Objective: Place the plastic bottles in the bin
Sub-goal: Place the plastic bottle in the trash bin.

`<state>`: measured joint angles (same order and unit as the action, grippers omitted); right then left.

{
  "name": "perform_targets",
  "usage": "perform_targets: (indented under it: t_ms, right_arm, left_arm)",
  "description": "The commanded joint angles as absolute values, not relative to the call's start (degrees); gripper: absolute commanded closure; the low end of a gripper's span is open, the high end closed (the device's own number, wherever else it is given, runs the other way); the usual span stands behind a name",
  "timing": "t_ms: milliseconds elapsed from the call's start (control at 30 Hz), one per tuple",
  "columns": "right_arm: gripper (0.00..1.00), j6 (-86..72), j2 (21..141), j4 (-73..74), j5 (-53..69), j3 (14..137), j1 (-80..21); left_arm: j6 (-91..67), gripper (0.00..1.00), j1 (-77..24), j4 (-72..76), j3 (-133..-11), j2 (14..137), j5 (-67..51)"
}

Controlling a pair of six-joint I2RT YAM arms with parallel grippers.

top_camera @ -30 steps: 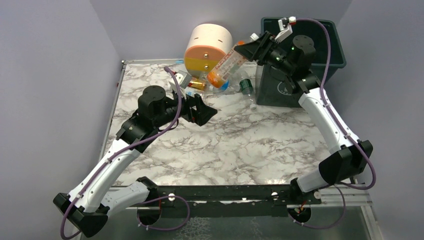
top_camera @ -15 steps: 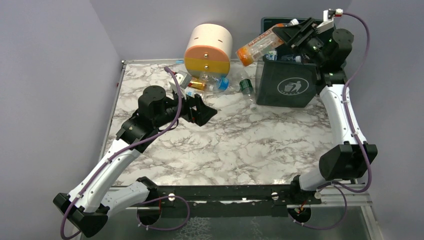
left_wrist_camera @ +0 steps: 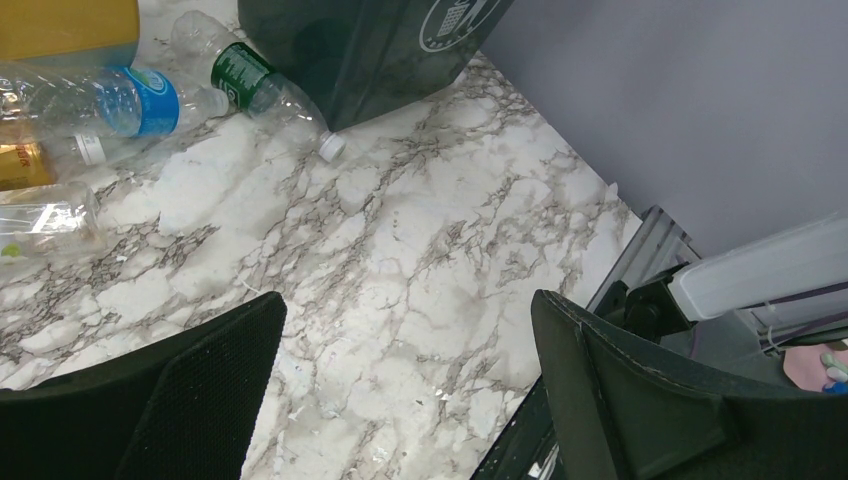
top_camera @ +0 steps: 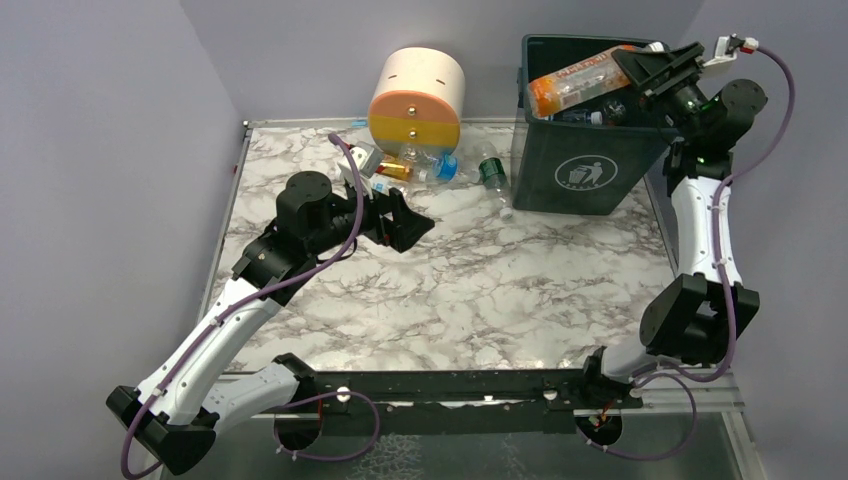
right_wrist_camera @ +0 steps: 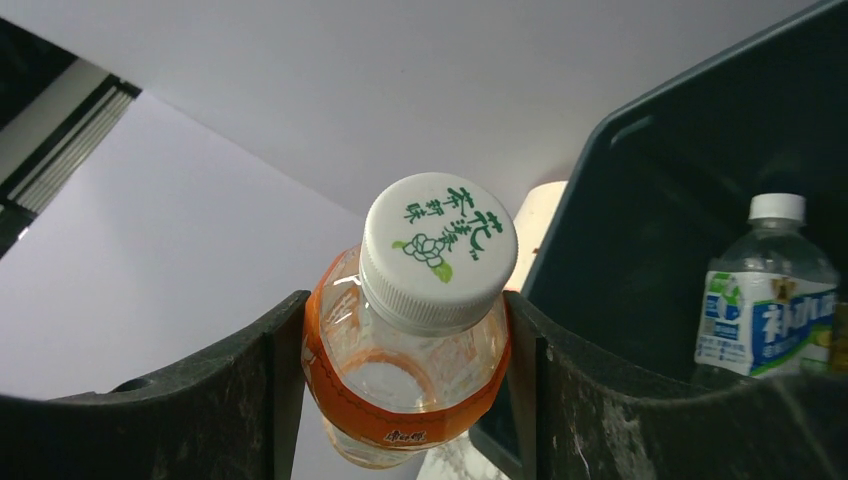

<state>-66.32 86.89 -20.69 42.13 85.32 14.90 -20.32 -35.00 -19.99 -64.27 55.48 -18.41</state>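
At the upper right of the overhead frame, the right gripper (top_camera: 640, 68) pinches an orange-tinted clear plastic bottle (top_camera: 575, 85) just below its white cap. The bottle hangs tilted over the open mouth of the dark green square plastic bin (top_camera: 580, 180). The wrist view shows both fingers pressed against the bottle's shoulder, and a blue-and-white-labelled bottle (right_wrist_camera: 770, 300) already standing inside the bin.

Left of centre, the left gripper (top_camera: 400, 220) hovers with its jaws spread wide and holds nothing. It sits above the white marble-patterned table (top_camera: 480, 290).

More bottles lie in a loose heap at upper centre, at the foot of the cream, orange and grey round drawer unit (top_camera: 415, 95). Among them are a green-labelled clear bottle (top_camera: 490, 172), just beside the bin's wall, and a blue-labelled clear bottle (top_camera: 445, 167).

The carried bottle looks light, with thin walls that would likely give under a hard squeeze. Its smooth, round body could slip or roll. The stiffer shoulder under the cap, where the fingers sit now, seems the surest hold. For the bottles lying on their sides, a grip across the middle of the body would probably suit best. With the bottle already above the opening, letting go should drop it in.
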Motion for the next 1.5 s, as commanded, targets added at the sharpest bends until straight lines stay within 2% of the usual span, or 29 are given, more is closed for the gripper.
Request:
perform_targets:
  t_ms: [0, 400, 900, 1300, 1467]
  right_arm:
    - [0.4, -71.5, 86.6, -28.6, 45.2, 83.6, 19.8]
    - [0.39, -74.4, 88.9, -32.5, 45.2, 82.0, 25.9]
    - [0.38, -69.7, 96.3, -27.0, 43.7, 90.7, 25.9]
    - [0.24, -68.5, 97.4, -25.1, 44.8, 91.2, 25.8]
    - [0.14, -68.2, 97.3, -24.4, 44.7, 91.5, 25.8]
  left_arm:
    - [-19.8, 0.01, -35.4, -20.5, -64.4, 54.8, -17.9]
    - [-19.3, 0.01, -35.3, -21.2, -64.6, 55.0, -17.8]
    - [-19.1, 0.01, -35.3, -21.2, -65.2, 56.0, -18.1]
    - [-19.5, 0.01, -35.3, -21.2, -65.3, 55.9, -18.3]
    - [-19.6, 0.01, -35.3, -21.2, -65.3, 55.9, -18.3]
